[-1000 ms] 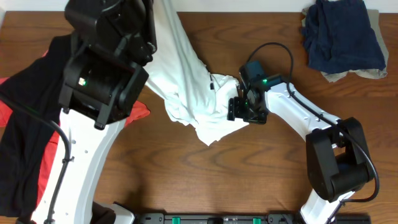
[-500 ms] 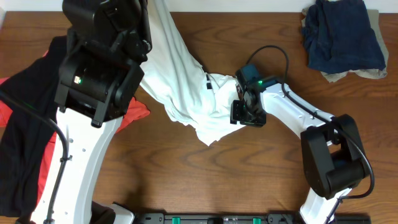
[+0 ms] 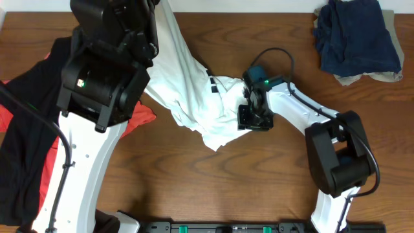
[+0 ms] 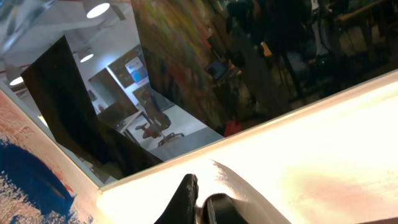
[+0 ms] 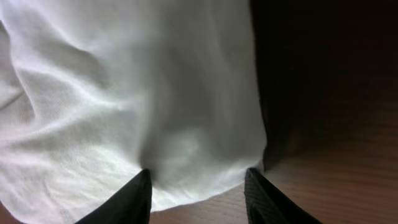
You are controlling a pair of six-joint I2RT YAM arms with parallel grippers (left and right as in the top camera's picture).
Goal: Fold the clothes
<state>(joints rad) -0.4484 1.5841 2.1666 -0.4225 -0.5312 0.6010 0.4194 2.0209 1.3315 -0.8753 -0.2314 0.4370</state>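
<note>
Left gripper (image 4: 200, 203): jaws clamped on white T-shirt (image 3: 194, 97). Right gripper (image 5: 198, 174): jaws apart, shirt hem between them.

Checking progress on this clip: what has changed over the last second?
The right gripper slid slightly left, further onto the white T-shirt, whose edge now lies between its fingers; its arm swung left with it. Unchanged: the left gripper holding that shirt lifted, the black T-shirt, the blue pile.
</note>
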